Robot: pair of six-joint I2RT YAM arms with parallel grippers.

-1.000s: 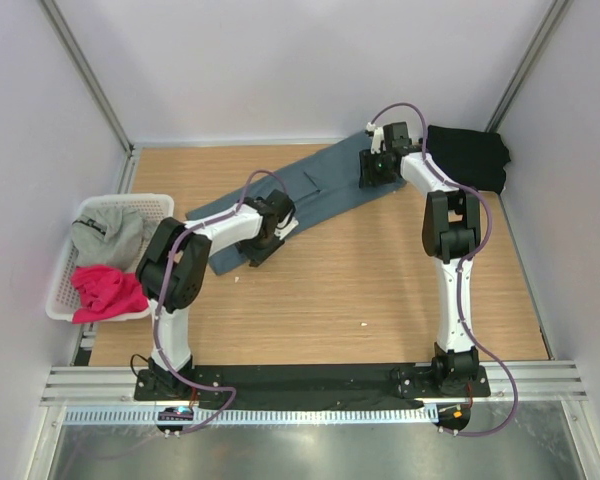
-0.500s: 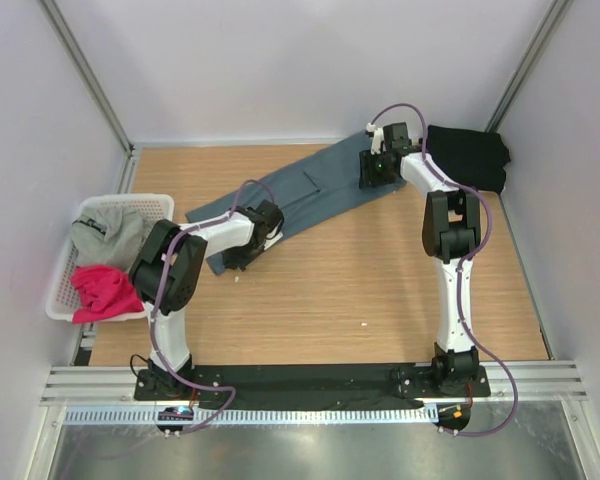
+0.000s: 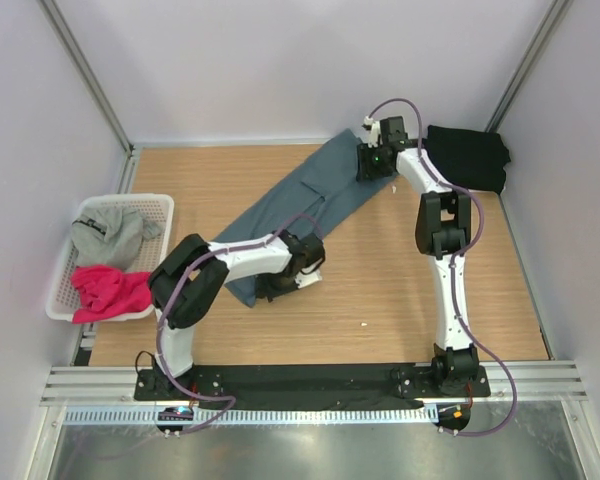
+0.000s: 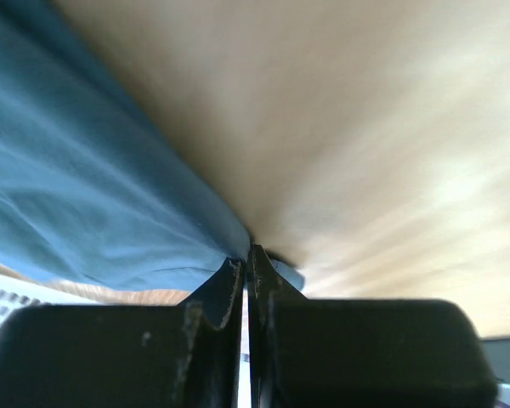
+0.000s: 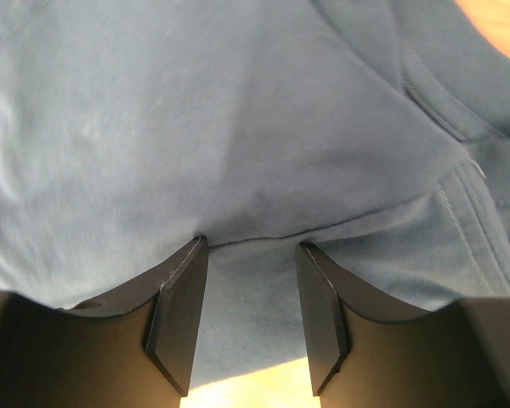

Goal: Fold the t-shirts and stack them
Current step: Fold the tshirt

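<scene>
Pinching blue-grey t-shirt [image 3: 310,190] edge, left pincer [image 4: 246,257] closed tight; right pincer [image 5: 251,248] half-open over far end.

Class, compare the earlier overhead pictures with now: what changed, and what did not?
The left gripper shut on the blue-grey t-shirt at its near end and dragged that end down-right in the overhead view. The right gripper, black t-shirt and basket stayed put.
</scene>
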